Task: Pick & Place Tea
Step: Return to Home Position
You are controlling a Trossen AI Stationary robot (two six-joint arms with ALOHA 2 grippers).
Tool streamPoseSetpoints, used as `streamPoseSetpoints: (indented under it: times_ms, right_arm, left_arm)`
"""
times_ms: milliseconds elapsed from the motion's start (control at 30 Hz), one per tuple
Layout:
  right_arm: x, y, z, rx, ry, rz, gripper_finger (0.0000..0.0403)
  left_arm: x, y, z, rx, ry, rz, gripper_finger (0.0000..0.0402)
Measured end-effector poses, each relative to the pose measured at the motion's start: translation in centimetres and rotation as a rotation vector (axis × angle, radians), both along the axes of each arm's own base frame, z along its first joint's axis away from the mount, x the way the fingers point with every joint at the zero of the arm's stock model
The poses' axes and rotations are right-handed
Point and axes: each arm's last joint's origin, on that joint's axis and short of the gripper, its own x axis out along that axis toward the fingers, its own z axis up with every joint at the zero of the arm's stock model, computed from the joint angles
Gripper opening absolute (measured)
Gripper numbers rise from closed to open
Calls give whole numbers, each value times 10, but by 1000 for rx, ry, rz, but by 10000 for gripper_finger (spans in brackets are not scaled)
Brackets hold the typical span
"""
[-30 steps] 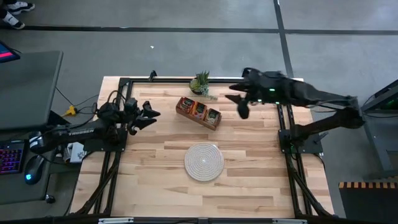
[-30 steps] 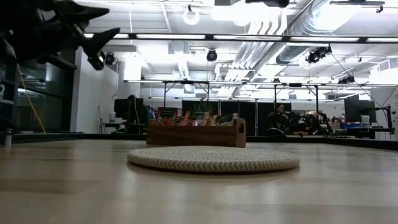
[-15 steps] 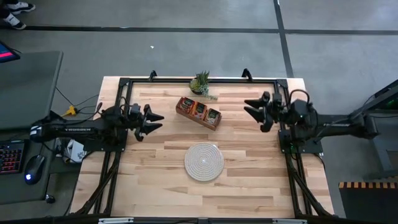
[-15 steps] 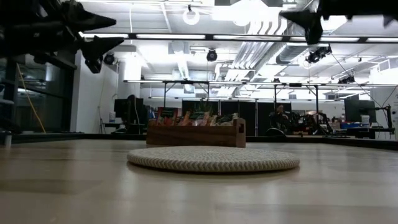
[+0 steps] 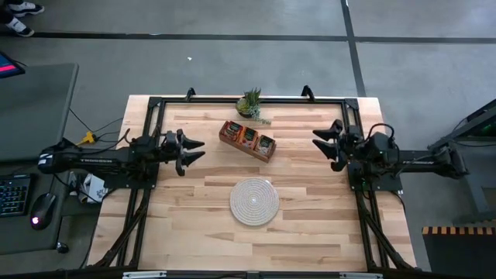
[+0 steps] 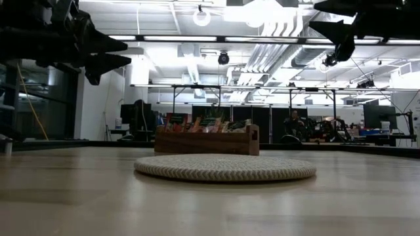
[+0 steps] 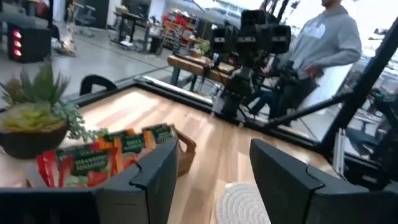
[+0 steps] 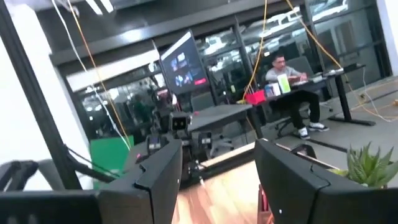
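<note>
Several sachets (image 5: 249, 136) upright, row diagonal in tray (image 5: 232, 143); left arm (image 5: 101, 161), right arm (image 5: 422, 161) flanking

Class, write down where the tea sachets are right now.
From above, the tea sachets stand in the wooden tray, between the potted plant at the far edge and the round mat.

woven mat (image 5: 253, 201) central | wooden tray (image 6: 207, 144) beyond it | potted plant (image 5: 249, 103) beyond tray

We look straight down on the whole table (image 5: 310, 201) from high overhead, level across it from its near edge at board height, and forward from each raised wrist toward the opposite side, all but the right wrist view sharing the wooden tray (image 5: 247, 140) of tea (image 7: 121, 149) and the woven mat (image 5: 254, 201).
</note>
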Motion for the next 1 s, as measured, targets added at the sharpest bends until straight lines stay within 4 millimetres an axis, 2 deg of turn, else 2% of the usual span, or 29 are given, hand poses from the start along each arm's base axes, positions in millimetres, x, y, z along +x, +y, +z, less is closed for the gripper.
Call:
streamPoseSetpoints:
  times_ms: [233, 433, 633, 1000]
  right_arm:
    - [-13, -1, -9, 2, -77, -68, 197]
    - [-22, -1, -18, -1, -118, -106, 197]
    - [-29, 0, -20, -9, -164, -108, 197]
    - [-34, -1, -29, -5, -96, -174, 197]
  left_arm:
    - [-5, 1, 2, 2, -20, 51, 198]
    - [-13, 1, -9, -1, -51, 89, 198]
    - [-23, 0, -3, 41, -134, 89, 198]
    - [-35, -1, 0, 69, -180, 104, 198]
